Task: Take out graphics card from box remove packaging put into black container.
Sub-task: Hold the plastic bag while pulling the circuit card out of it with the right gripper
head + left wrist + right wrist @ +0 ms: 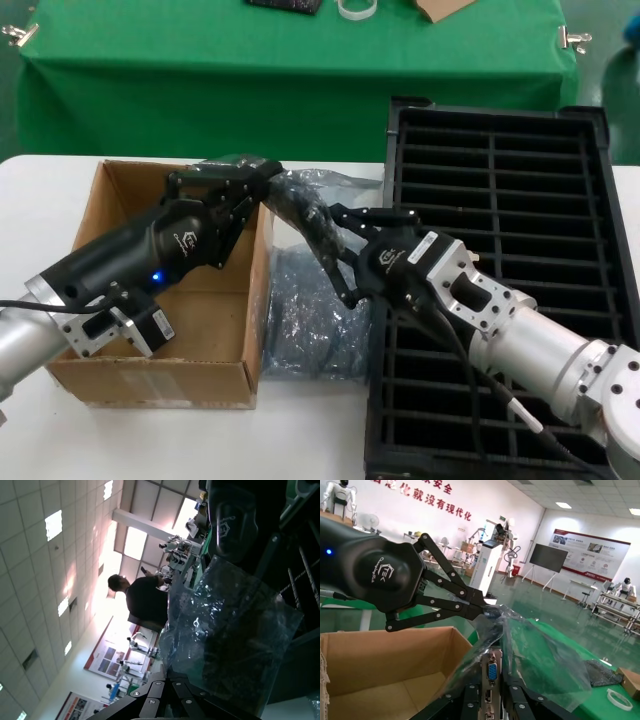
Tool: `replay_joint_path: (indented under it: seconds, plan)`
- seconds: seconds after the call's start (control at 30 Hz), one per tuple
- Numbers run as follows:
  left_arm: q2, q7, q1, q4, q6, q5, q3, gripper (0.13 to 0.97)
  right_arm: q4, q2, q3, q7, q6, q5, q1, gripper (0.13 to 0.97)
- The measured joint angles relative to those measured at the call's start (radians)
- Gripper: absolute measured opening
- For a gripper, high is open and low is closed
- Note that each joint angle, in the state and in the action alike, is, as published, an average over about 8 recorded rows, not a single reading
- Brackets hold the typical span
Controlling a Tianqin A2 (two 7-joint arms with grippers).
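Right pincer (338,245), frame centre: closed on graphics card (492,676), blue port visible through the bag in right wrist view. Left pincer (262,182), just left of centre: clamped on top of packaging (300,200), held above the gap between box (170,380) at lower left and black container (590,250) at right. More crinkled plastic (305,320) on white desk (40,190). Green-covered table (200,70) along top.

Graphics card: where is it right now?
In the head view, the card is mid-air between the box and black container, inside the bag both tools hold.
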Motion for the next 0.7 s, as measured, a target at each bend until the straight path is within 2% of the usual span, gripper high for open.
replay_joint_path:
  seconds: [0.27, 0.7]
  plan:
    - [0.009, 0.112, -0.029, 0.075, 0.047, -0.009, -0.012, 0.139, 0.01, 0.01, 0.009, 0.01, 0.01, -0.005, -0.005, 0.195]
    - [0.026, 0.287, -0.069, 0.189, 0.12, -0.028, -0.035, 0.139, 0.045, 0.036, 0.019, 0.005, 0.034, 0.01, -0.011, 0.195]
